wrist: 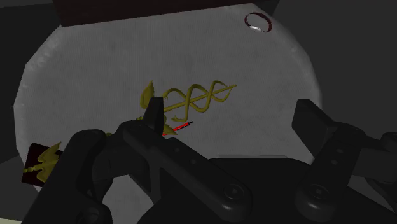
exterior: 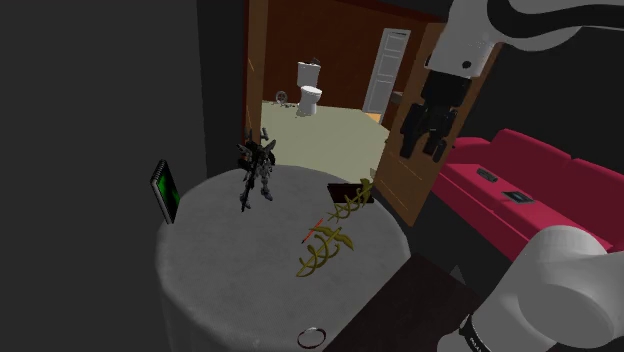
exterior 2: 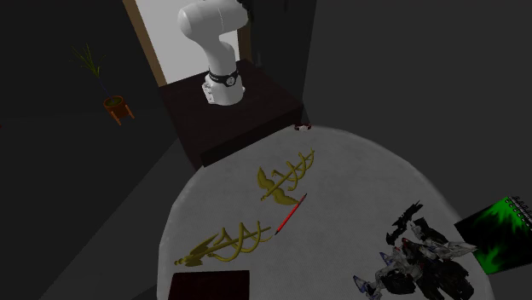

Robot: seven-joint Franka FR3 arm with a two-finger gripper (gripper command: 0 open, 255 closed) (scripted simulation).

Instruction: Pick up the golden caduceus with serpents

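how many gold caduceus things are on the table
2. The first caduceus lies near the middle of the round table, beside the red pen. The second caduceus lies by the dark box at the table's edge. None appears hidden.

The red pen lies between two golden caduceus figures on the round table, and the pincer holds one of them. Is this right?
Not quite. The pincer holds nothing: the shoulder view shows it open, high above the table. The red pen does lie between the near caduceus and the far caduceus.
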